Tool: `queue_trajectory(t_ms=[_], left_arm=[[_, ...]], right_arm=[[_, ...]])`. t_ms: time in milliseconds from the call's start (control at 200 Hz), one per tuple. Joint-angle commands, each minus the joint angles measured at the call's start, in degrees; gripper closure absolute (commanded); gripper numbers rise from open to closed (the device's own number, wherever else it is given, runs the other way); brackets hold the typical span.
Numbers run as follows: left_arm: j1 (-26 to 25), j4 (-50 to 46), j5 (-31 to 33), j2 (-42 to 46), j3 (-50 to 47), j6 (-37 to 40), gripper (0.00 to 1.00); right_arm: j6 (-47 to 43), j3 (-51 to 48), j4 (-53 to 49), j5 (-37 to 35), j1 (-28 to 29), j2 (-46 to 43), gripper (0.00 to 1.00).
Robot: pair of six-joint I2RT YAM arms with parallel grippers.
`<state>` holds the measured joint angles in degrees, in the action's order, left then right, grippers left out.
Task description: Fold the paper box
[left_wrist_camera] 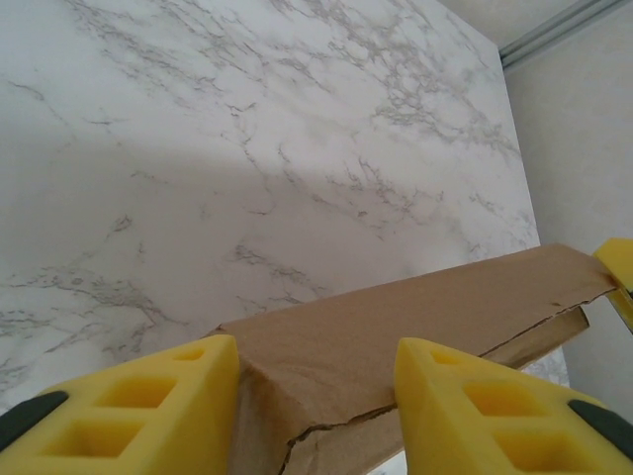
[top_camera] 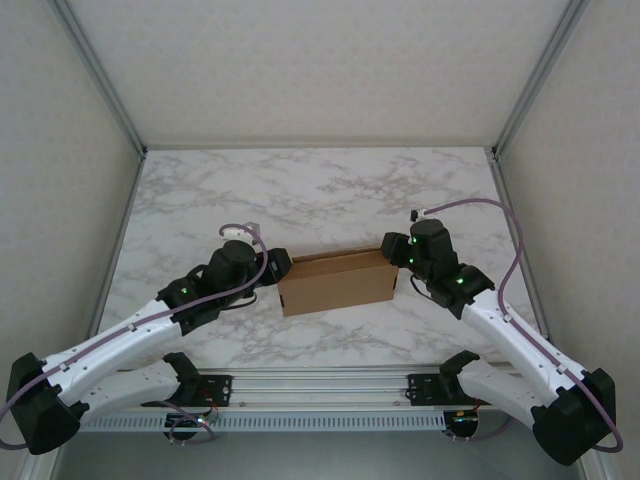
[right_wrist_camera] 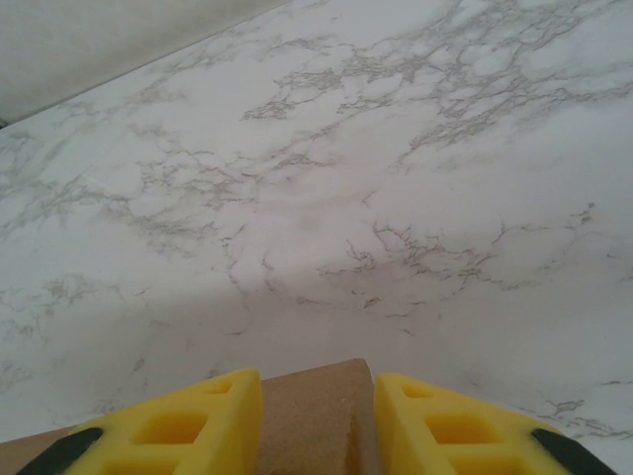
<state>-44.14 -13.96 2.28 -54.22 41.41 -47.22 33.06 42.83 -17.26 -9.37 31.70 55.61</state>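
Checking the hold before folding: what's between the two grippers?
The paper box: one end sits inside the left gripper, the other inside the right gripper, seen from the top view.

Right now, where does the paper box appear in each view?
Top external: the paper box lies at the centre, slightly below the middle.
Left wrist: paper box runs from bottom centre up to the right edge.
Right wrist: paper box sits at bottom centre.
Shared landmark: the marble table beneath it.

White arms (top_camera: 110, 345) with black joints, purple cables (top_camera: 470, 202), yellow jaws.
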Motion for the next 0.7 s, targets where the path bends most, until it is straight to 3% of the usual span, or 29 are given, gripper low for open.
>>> queue_trajectory(t_ms=[0, 320, 696], left_arm=[[0.15, 1.13, -2.81, 0.07, 0.82, -1.98, 0.54], [0.19, 1.37, -3.32, 1.50, 1.34, -4.65, 0.53], [0.37, 1.69, -1.06, 1.68, 0.38, -15.98, 0.47]], right_arm=[[-1.02, -1.91, -6.75, -0.21, 0.42, 1.51, 0.64], [-0.12, -2.61, -6.30, -0.27, 0.42, 1.16, 0.64], [5.88, -4.25, -4.98, -0.33, 1.97, -1.19, 0.64]])
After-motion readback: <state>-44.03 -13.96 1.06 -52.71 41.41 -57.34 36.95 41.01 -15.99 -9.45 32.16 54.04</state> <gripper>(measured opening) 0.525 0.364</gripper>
